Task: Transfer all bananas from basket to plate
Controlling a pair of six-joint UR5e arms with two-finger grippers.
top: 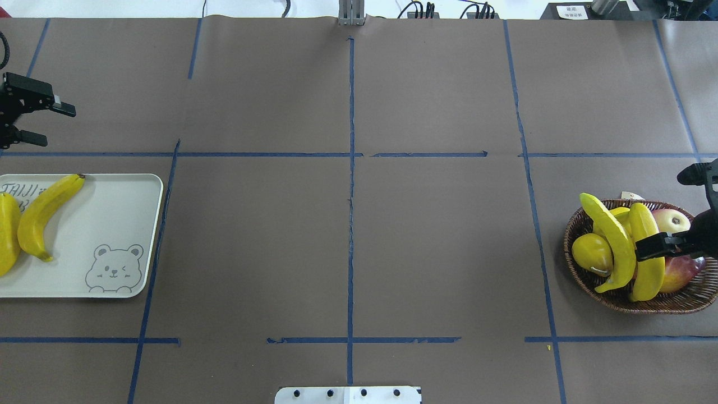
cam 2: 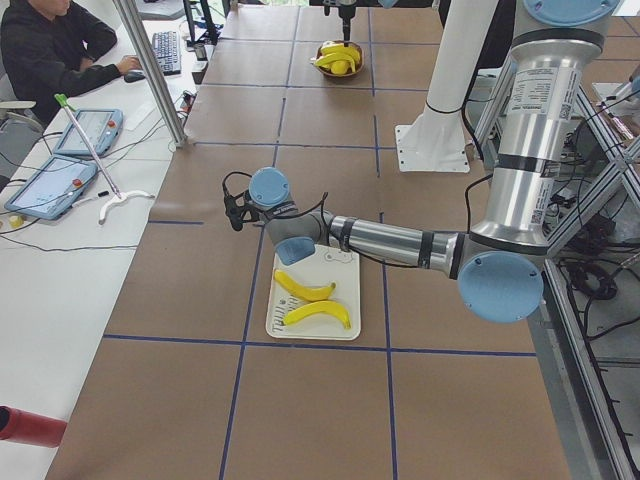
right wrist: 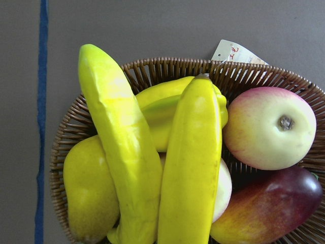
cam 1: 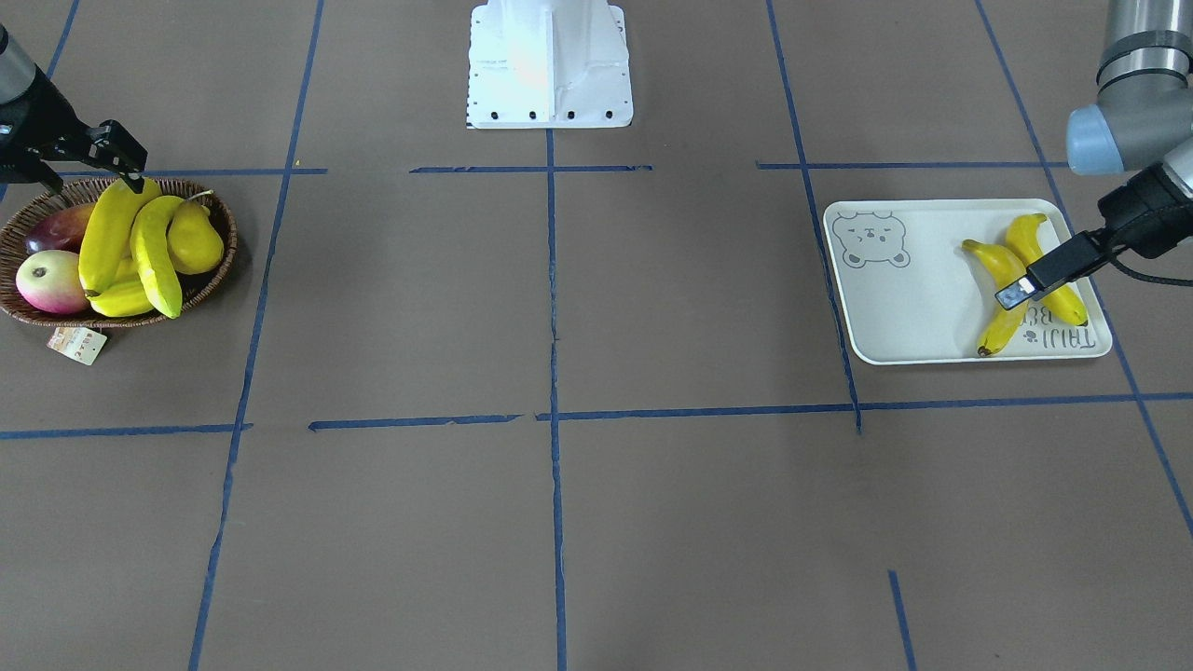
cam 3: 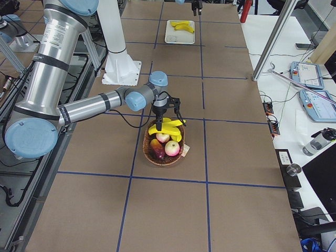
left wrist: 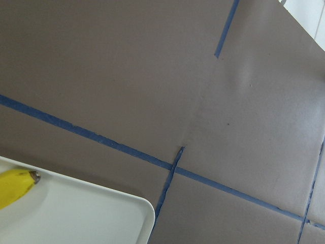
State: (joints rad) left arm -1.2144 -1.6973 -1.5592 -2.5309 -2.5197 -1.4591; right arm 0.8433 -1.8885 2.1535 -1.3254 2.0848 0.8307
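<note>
Right gripper [cam 1: 91, 177]: jaws apart, empty, just above the basket [top: 617, 303], over two bananas [top: 648, 280] lying inside. Other pair [cam 1: 997, 266] on plate [cam 1: 895, 308], far across from basket. Step, likely: third pick. Next: descend, straddle top banana, close.

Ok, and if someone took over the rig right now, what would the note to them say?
Grippers: the left gripper is open and empty, hovering beyond the plate. The right gripper is open and empty, over the basket.
Done: two bananas lie on the plate.
Left: two more bananas sit in the basket on top of the other fruit. Both need to go to the plate; leave the other fruit where it is.
</note>
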